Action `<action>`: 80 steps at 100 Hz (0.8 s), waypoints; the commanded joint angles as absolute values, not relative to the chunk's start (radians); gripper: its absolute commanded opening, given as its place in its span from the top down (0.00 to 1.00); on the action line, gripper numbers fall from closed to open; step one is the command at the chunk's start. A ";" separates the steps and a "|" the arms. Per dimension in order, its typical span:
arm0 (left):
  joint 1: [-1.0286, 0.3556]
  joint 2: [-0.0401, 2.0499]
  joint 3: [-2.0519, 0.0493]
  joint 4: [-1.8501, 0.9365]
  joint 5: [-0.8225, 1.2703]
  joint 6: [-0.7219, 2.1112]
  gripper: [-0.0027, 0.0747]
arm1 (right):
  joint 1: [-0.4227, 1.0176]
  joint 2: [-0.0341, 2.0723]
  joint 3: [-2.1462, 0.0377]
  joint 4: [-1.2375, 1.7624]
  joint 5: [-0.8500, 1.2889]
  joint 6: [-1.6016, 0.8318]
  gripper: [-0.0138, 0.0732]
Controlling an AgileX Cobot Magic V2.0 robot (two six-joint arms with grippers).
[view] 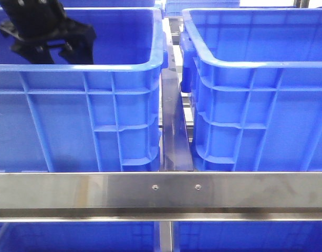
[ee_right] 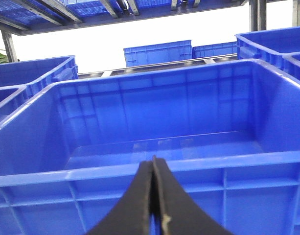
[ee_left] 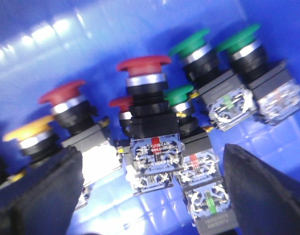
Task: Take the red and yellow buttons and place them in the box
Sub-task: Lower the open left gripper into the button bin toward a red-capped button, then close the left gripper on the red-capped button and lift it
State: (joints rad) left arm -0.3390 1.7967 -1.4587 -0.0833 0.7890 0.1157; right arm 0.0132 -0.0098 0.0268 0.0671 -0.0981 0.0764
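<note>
Left gripper (ee_left: 150, 196): fingers spread wide, nothing held, lowered inside left crate (view: 71, 65).
Red button (ee_left: 142, 66): centred between fingers; descent kept straight.
Yellow button (ee_left: 30, 129): beside left finger.
Right gripper (ee_right: 153, 196): fingers pressed together, empty.
Box (ee_right: 154, 166): ahead, empty.

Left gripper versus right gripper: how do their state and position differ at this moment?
The left gripper is open, its fingers spread above a cluster of red, yellow and green buttons on a blue crate floor. The right gripper is shut on nothing, its fingers pressed together outside the near wall of a blue crate showing no contents. Both have dark fingers.
</note>
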 commanded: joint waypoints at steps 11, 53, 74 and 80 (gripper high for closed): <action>-0.344 1.791 -1.501 -0.094 0.740 0.117 0.26 | 0.014 -0.035 0.008 0.054 -0.183 0.073 0.92; -0.344 1.864 -1.501 -0.094 0.701 0.119 0.26 | 0.014 -0.035 0.008 0.054 -0.183 0.073 0.92; -0.344 1.863 -1.501 -0.094 0.701 0.119 0.39 | 0.014 -0.035 0.008 0.054 -0.183 0.073 0.92; -0.344 1.861 -1.501 -0.094 0.701 0.119 0.52 | 0.014 -0.035 0.008 0.054 -0.183 0.073 0.92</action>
State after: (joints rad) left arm -0.3390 1.9160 -1.4682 -0.0832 0.7394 0.1196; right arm 0.0132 -0.0098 0.0268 0.0671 -0.0981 0.0764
